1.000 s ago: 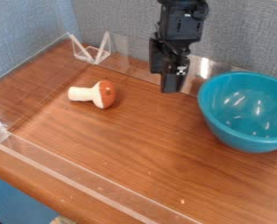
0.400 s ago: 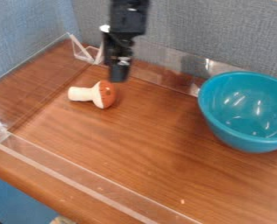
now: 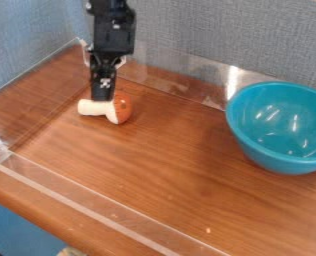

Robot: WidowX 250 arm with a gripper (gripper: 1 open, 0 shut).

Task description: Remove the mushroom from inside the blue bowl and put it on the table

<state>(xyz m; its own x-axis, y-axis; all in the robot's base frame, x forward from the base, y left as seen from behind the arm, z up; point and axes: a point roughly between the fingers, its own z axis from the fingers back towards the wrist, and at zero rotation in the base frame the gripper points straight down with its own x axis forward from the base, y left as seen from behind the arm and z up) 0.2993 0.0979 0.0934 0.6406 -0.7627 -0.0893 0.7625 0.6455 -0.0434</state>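
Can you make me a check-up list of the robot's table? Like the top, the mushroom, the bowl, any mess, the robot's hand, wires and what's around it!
Surface: table of reddish-brown wood, with see-through edging along its sides.
Job's things: mushroom lies on its side on the table, outside the bowl, orange-brown cap to the right in the picture, pale stem to the left. Blue bowl stands upright at the right; no mushroom shows in it.
Clutter: nothing seen.
Hand: black hand points down right by the mushroom; whether they touch, or how its fingers stand, I can't tell.
Cables: nothing seen.
Surroundings: grey wall behind, light blue one at the left.
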